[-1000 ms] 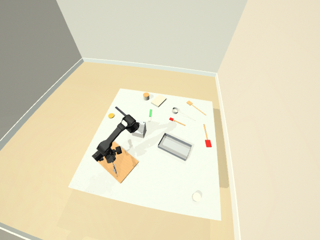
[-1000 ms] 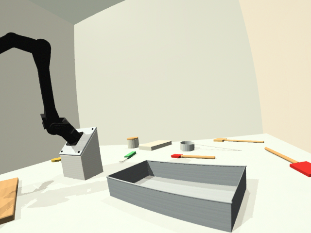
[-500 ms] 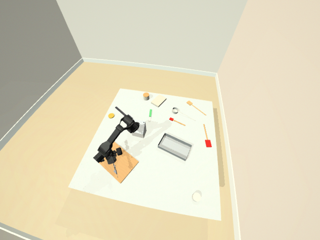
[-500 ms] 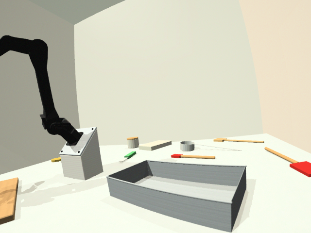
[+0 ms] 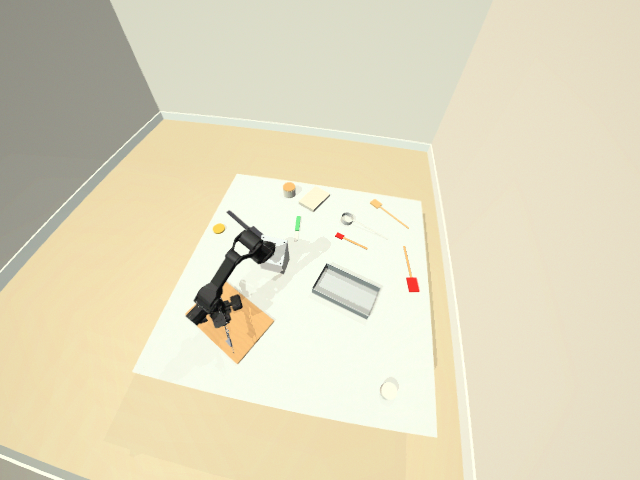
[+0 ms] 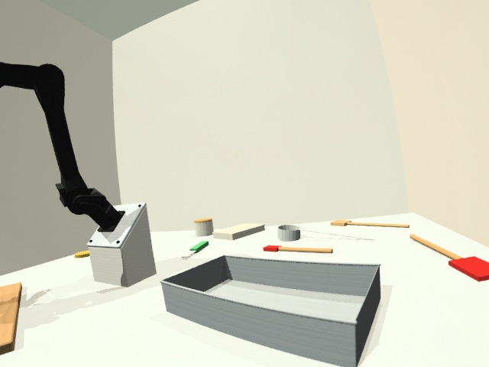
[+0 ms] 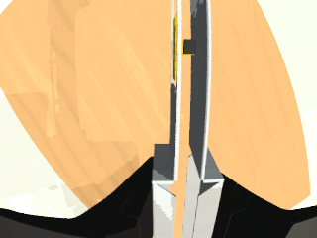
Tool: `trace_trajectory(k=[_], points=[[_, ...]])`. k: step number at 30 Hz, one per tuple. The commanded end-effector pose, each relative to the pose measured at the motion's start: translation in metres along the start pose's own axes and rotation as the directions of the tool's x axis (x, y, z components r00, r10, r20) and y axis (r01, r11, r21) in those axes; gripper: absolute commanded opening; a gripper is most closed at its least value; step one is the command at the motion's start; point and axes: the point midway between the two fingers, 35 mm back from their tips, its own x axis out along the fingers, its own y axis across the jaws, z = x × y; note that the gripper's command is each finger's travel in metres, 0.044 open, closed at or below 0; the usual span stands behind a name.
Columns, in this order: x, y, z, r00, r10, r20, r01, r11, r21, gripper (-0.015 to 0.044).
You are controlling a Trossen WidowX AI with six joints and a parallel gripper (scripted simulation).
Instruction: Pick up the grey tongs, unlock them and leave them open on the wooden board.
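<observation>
The grey tongs (image 5: 229, 342) (image 7: 199, 89) are over the wooden board (image 5: 258, 321) (image 6: 7, 316) (image 7: 114, 99). My gripper (image 5: 222, 321) (image 7: 173, 165) is shut on them. In the wrist view the two arms run up from my fingers, nearly parallel, with a narrow gap between them. A yellow strip shows on the left arm and a small dark block on the right arm. Their far ends are cut off, and I cannot tell the lock's state or their exact height over the board. The roasting tin (image 5: 338, 304) (image 6: 257, 323) stands empty, away from my gripper.
The arm's grey base block (image 5: 279, 255) (image 6: 137, 252) stands behind the board. A green-handled tool (image 5: 297, 223) (image 6: 199, 246), a small red-headed tool (image 5: 353, 241) (image 6: 304, 249) and a sieve-like ring (image 5: 347, 219) (image 6: 288, 232) lie farther back. A pale round thing (image 5: 389, 390) is near the front right.
</observation>
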Motion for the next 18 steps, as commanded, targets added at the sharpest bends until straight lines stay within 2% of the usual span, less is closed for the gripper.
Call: trace_trajectory(k=[1,18], points=[[0.008,0.002,-0.001,1.0,0.004,-0.004,-0.004,1.0,0.003,-0.015],[0.035,0.007,-0.001,1.0,0.004,-0.002,-0.004,1.0,0.006,-0.015]])
